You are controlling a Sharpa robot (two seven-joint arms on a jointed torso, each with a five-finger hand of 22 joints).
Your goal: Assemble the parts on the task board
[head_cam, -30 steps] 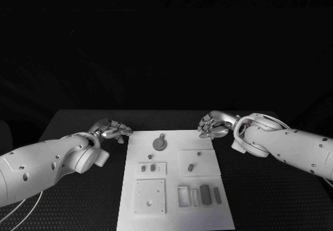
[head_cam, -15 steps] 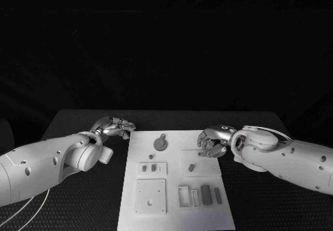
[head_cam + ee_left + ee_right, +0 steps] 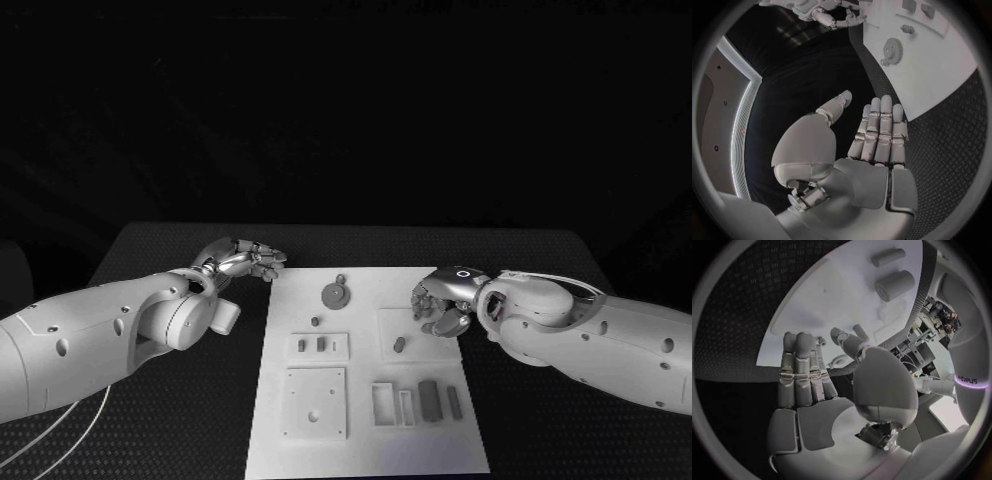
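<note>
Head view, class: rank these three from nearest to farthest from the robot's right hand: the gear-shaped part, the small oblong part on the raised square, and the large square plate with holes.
1. The small oblong part, just beside and below the right hand.
2. The gear-shaped part, at the far middle of the task board.
3. The large square plate with holes, near left of the board.

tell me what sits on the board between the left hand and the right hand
In the head view, the round gear part lies on the task board between the left hand and the right hand.
</note>
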